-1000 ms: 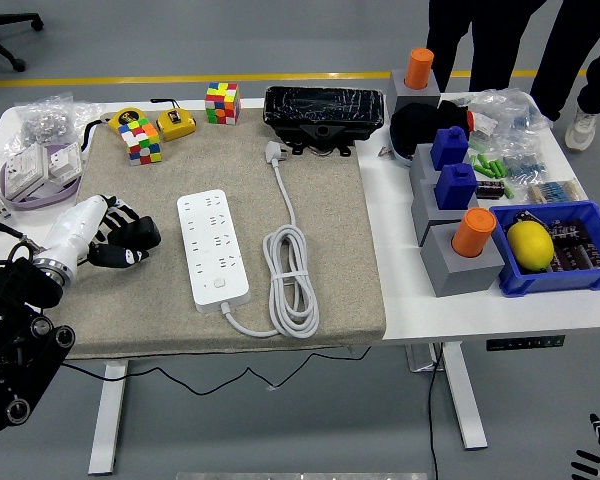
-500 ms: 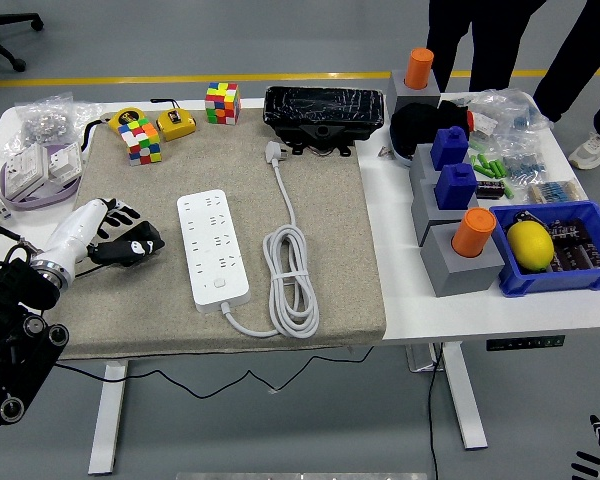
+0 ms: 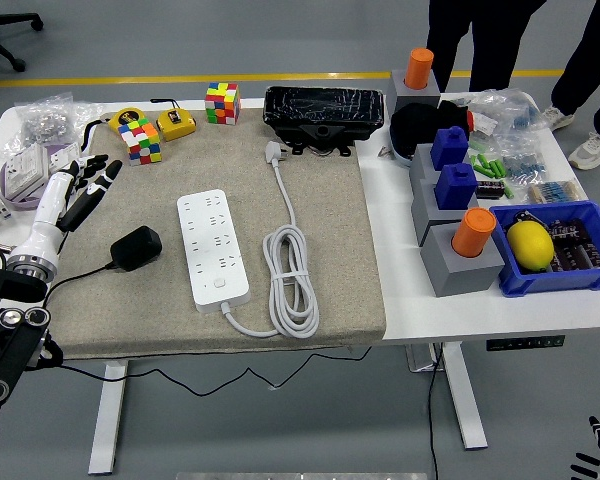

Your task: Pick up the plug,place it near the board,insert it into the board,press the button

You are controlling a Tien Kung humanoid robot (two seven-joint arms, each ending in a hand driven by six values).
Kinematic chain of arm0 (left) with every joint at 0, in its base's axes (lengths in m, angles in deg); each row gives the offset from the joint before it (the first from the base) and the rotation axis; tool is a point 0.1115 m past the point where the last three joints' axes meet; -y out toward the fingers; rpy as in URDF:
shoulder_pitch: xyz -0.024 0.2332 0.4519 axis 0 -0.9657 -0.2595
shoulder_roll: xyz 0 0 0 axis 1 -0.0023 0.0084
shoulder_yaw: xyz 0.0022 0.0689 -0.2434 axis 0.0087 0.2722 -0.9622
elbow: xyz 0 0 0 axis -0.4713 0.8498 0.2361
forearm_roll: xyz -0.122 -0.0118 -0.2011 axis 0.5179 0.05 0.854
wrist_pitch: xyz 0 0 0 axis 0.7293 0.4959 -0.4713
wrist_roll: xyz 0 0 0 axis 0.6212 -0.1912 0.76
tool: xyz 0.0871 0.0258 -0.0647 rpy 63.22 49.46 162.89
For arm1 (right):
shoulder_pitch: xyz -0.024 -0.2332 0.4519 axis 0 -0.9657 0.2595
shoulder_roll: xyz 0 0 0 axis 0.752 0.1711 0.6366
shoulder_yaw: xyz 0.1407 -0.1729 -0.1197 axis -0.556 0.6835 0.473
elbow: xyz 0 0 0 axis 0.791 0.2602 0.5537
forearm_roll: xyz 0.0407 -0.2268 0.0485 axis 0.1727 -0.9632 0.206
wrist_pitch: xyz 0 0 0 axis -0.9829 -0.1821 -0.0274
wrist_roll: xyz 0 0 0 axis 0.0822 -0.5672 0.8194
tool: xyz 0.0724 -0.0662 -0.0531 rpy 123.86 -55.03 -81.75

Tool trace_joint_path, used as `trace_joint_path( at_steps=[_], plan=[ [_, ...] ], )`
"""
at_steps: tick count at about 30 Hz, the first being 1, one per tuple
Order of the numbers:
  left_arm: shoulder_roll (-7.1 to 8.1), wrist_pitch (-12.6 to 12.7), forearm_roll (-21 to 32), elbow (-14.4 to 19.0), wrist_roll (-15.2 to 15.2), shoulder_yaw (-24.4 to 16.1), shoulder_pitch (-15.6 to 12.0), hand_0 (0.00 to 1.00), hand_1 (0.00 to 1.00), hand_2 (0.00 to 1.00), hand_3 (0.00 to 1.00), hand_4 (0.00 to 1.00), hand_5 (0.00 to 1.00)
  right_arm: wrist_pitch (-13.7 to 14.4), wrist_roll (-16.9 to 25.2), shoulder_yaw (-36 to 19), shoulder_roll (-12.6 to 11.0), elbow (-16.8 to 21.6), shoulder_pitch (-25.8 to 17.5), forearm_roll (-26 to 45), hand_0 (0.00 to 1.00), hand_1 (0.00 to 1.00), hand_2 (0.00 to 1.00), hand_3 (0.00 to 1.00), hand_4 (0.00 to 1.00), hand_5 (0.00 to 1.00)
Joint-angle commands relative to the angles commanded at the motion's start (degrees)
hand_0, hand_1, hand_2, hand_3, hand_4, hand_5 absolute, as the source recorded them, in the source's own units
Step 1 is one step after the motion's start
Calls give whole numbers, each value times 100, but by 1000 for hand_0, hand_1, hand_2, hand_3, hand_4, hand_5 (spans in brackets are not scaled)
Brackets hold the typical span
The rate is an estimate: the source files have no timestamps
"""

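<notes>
1 lemon (image 3: 529,243) sits in blue bin (image 3: 580,276); left hand (image 3: 78,190) fingers spread, empty.

Black plug (image 3: 135,247) lies beside board (image 3: 213,247); left robot hand (image 3: 80,190) apparently empty.

At the left edge of the frame we see our left arm rising from the lower left corner, its white forearm angled up toward the left hand (image 3: 83,187), whose fingers are spread and empty. Our right hand (image 3: 592,462) barely shows at the lower right corner.
</notes>
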Motion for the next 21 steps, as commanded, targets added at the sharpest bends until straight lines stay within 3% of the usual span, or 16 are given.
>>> trace_joint_path(
  at_steps=[5,9,14,21],
  plan=[
    [-131,-234,1209,-138,245,-239,-97,957,968,916,897,998,998,-3,0,-22,13,0,-10,-11,745,629,615,643,998,998],
    [-244,-377,1781,-74,380,-470,-181,951,949,893,879,998,998,-1,2,-28,23,0,-11,-11,745,629,615,642,998,998],
    [-424,-445,1909,126,452,-952,-291,913,906,854,847,998,998,3,2,-10,48,0,-9,9,745,629,615,642,998,998],
    [-561,-376,1895,357,480,-1165,-405,868,878,828,822,998,998,0,-7,23,79,0,-29,27,745,629,615,643,998,998]
  ],
)
